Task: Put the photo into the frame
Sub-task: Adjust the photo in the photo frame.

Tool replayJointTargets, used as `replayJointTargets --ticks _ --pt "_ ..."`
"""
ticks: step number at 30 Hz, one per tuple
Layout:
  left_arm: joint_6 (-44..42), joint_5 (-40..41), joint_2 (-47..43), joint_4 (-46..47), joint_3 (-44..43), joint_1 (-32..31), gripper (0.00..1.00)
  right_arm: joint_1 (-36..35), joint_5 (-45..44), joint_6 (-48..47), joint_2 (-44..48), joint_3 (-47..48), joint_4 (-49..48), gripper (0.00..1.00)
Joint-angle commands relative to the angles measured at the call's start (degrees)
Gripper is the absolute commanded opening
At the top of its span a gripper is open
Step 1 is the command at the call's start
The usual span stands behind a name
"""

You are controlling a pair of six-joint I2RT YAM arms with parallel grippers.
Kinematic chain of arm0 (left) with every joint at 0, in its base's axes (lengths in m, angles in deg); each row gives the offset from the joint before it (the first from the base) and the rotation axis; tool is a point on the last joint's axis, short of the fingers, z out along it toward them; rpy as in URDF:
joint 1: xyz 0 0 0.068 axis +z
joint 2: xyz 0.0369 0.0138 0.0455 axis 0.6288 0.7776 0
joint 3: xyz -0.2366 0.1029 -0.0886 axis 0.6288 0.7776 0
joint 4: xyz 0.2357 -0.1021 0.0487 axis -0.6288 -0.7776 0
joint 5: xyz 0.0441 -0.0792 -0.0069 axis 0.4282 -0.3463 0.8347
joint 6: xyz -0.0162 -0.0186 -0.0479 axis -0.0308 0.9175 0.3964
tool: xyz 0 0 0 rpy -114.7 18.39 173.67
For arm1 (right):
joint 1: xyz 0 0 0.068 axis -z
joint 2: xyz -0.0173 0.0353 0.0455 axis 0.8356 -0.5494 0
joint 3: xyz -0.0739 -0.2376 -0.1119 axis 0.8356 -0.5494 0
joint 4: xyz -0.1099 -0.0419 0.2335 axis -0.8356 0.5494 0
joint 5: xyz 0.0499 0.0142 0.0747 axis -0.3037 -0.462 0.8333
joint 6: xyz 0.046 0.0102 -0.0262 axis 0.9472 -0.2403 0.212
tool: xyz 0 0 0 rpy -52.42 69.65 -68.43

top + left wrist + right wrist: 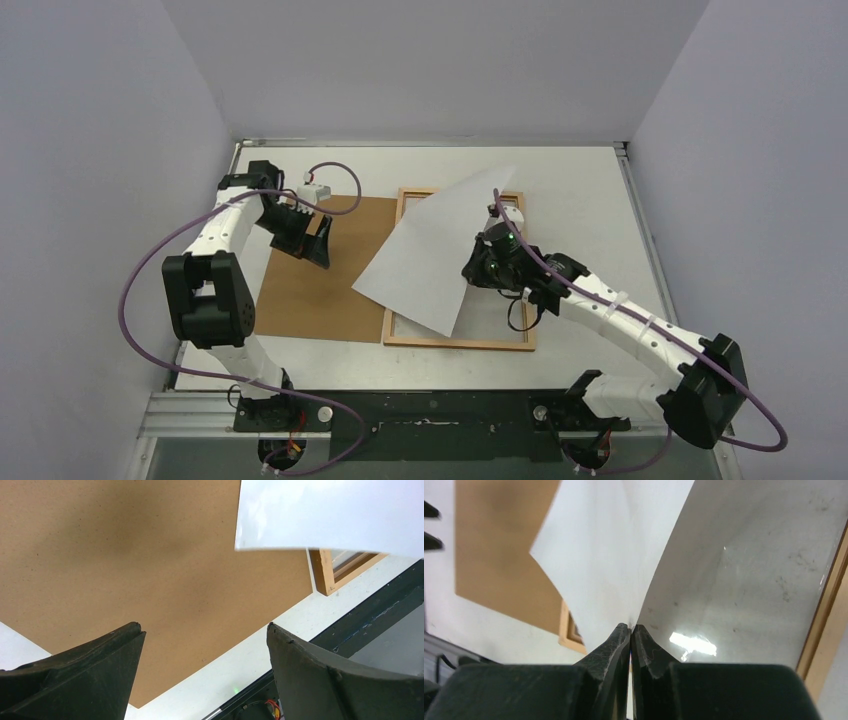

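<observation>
**Photo** [432, 255] – large rectangular paper sheet, plain white side up. It lies askew over the left half of the frame, tilted and bowed, with its left corner overhanging the frame's left rail. Judged to be mid-placement: it is held up by one edge so it can be squared to the opening before it goes down.

**Frame** [470, 343] – thin rectangular reddish-brown wooden frame with a clear pane, flat on the white table [585, 200].

**Right gripper** [630, 627] – above the frame's right half, jaws pinched together on the photo's right edge. An edge hold leaves the rest of the sheet free to settle.

**Left gripper** [205, 630] – left of the frame, jaws spread wide, nothing between them. It is likely standing by to steady the loose corner.

**Backing sheet** [320, 290] – plain brown fibreboard rectangle, flat on the table just left of the frame, under the left gripper.

**Not made out** – the photo's printed face, which is turned down; most of the frame's left rail and the pane beneath the paper; whether the sheet's near corner touches the frame or floats above it. From overhead, the wrist covers the right fingertips.
</observation>
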Motion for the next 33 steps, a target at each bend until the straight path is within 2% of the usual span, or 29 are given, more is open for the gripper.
replayJointTargets --ticks 1,7,17,27,33 --pt "1.3 -2.1 -1.6 -0.3 -1.3 0.3 0.93 1.4 10.5 -10.2 -3.4 3.8 11.1 0.06" --pt "1.1 -2.3 -2.3 0.5 -0.2 0.3 0.92 3.8 11.6 -13.0 -3.6 5.0 15.9 0.10" --pt "0.8 -3.4 -2.7 0.7 0.4 -0.1 0.90 6.5 10.0 -17.4 -6.4 8.9 22.4 0.11" --pt "1.0 -4.1 -3.0 1.1 1.1 0.0 0.89 11.1 3.0 -20.4 -9.6 10.3 22.9 0.08" --pt "1.2 -4.2 -2.7 1.1 0.9 0.0 0.88 14.7 3.2 -19.5 -8.2 7.4 20.0 0.05"
